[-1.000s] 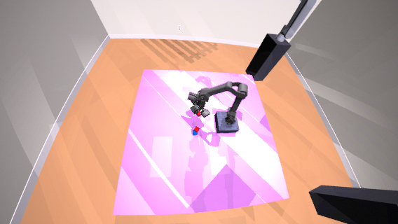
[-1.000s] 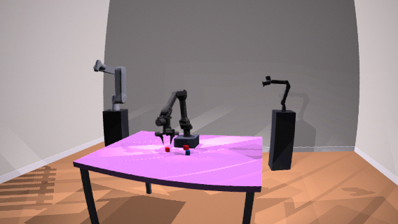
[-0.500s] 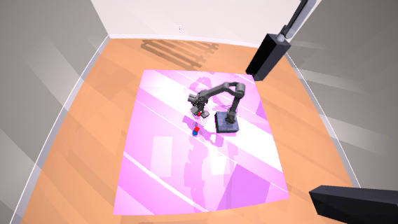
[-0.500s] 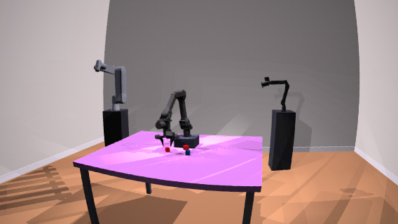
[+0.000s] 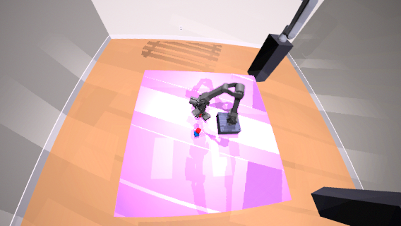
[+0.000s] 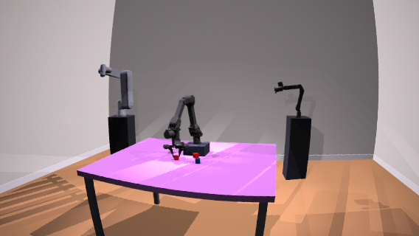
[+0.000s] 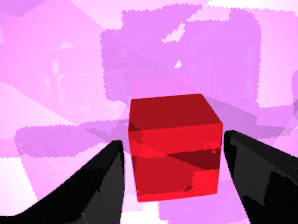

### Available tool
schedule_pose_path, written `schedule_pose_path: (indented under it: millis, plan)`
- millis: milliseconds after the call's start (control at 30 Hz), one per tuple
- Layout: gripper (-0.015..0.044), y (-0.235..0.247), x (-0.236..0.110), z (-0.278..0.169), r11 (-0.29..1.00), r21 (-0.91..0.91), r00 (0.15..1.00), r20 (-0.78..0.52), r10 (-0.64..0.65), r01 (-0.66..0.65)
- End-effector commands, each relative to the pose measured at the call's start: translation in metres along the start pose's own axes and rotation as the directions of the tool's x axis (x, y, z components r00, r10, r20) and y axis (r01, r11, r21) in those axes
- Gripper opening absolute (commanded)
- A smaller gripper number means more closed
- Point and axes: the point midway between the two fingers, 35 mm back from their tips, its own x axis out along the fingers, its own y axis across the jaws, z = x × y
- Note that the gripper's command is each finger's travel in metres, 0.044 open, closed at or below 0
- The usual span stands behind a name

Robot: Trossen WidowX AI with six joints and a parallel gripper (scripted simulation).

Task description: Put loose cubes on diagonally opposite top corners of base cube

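Note:
A loose red cube [image 5: 200,115] [image 6: 176,158] [image 7: 172,172] stands on the table between the fingers of my gripper [image 5: 201,114] [image 6: 176,156] [image 7: 174,145]. The gripper is open around it, with a narrow gap on each side of the cube in the wrist view. The blue base cube [image 5: 196,134] [image 6: 198,161] stands apart from the gripper. The other red cube [image 5: 198,130] [image 6: 195,155] rests on top of it, offset toward the side of the arm's base; the exact corner is too small to tell. Neither of these two shows in the wrist view.
The pink table [image 5: 162,191] [image 6: 236,177] carries everything. The arm's dark base block [image 5: 229,128] [image 6: 203,148] stands behind the cubes in the exterior view. Two other arms on black pedestals [image 6: 122,129] [image 6: 296,147] stand off the table.

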Motion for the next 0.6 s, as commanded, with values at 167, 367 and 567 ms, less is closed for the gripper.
schedule_pose_path:
  millis: [167, 367, 567]
  plan:
    - [0.0105, 0.000, 0.000, 0.000, 1.000, -0.004, 1.000, -0.004, 0.003, -0.003]
    - [0.0105, -0.002, -0.017, 0.002, 1.000, -0.004, 1.000, -0.004, 0.002, -0.002]
    - [0.0105, -0.004, -0.034, 0.003, 1.000, -0.004, 1.000, -0.003, 0.002, -0.002]
